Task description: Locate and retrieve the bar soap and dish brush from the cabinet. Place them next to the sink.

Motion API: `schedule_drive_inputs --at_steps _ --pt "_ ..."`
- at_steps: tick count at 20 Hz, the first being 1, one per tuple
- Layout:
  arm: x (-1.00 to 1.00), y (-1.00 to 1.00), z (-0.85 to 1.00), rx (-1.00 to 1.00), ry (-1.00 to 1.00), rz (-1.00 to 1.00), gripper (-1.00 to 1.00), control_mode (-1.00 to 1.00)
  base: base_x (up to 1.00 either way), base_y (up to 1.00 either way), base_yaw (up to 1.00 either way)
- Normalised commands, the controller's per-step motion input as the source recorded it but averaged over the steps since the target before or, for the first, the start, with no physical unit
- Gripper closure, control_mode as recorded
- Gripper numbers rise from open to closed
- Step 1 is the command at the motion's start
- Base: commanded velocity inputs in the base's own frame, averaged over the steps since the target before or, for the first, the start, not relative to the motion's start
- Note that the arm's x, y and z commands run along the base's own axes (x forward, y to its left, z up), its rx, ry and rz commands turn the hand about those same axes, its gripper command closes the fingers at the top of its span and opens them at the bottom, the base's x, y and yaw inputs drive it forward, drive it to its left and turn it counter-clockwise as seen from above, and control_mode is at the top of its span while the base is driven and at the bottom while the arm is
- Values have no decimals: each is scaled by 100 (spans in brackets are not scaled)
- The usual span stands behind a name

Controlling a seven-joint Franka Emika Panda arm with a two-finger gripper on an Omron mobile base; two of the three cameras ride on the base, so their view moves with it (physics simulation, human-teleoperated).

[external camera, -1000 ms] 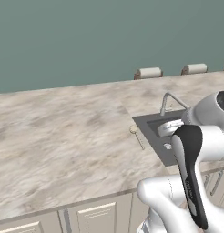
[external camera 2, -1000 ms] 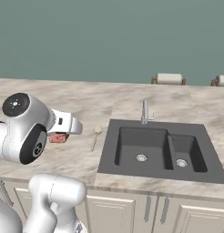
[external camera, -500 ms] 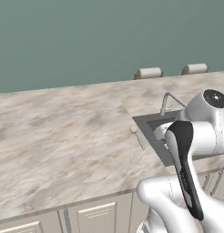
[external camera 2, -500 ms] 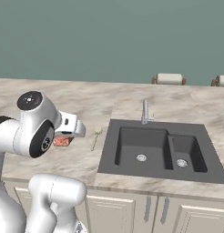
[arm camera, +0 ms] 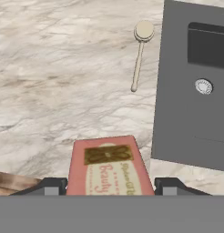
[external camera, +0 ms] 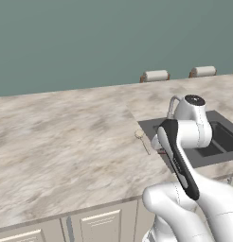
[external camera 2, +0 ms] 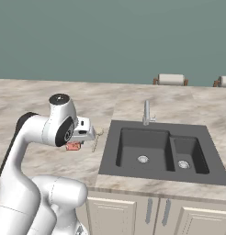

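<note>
My gripper [arm camera: 107,187] is shut on the bar soap [arm camera: 107,164], a reddish block with a gold label that sits between the two finger tips. From the right base view the bar soap [external camera 2: 73,146] hangs just under the hand, low over the counter, with the gripper [external camera 2: 75,142] left of the sink [external camera 2: 156,147]. The dish brush [arm camera: 140,54] lies flat on the counter beside the sink's [arm camera: 177,113] rim. It also shows as the dish brush [external camera 2: 96,139] and dish brush [external camera: 142,140] close to the sink [external camera: 218,142]. The cabinet is in view below the counter.
A silver faucet [external camera 2: 146,112] stands behind the basin. The backs of stools show beyond the counter's far edge. The marbled counter [external camera: 66,142] stretches wide to the left. Lower cabinet doors [external camera 2: 147,213] run below the front edge.
The arm has swung right toward the sink, carrying the bar soap with it. The brush has stayed where it lies.
</note>
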Motion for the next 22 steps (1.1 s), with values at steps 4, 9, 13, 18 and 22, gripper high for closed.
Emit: schedule_drive_inputs --at_steps 4,9,13,18,22 --pt "72 0 -93 -9 2 15 100 -100 0 0 0" --pt "53 -1 -57 -7 -2 11 100 -100 0 0 0" --pt "43 -11 -48 1 -7 9 100 -100 0 0 0" --pt "34 -11 -52 1 -2 9 100 -100 0 0 0" --pt "9 -8 -45 4 0 6 100 -100 0 0 0"
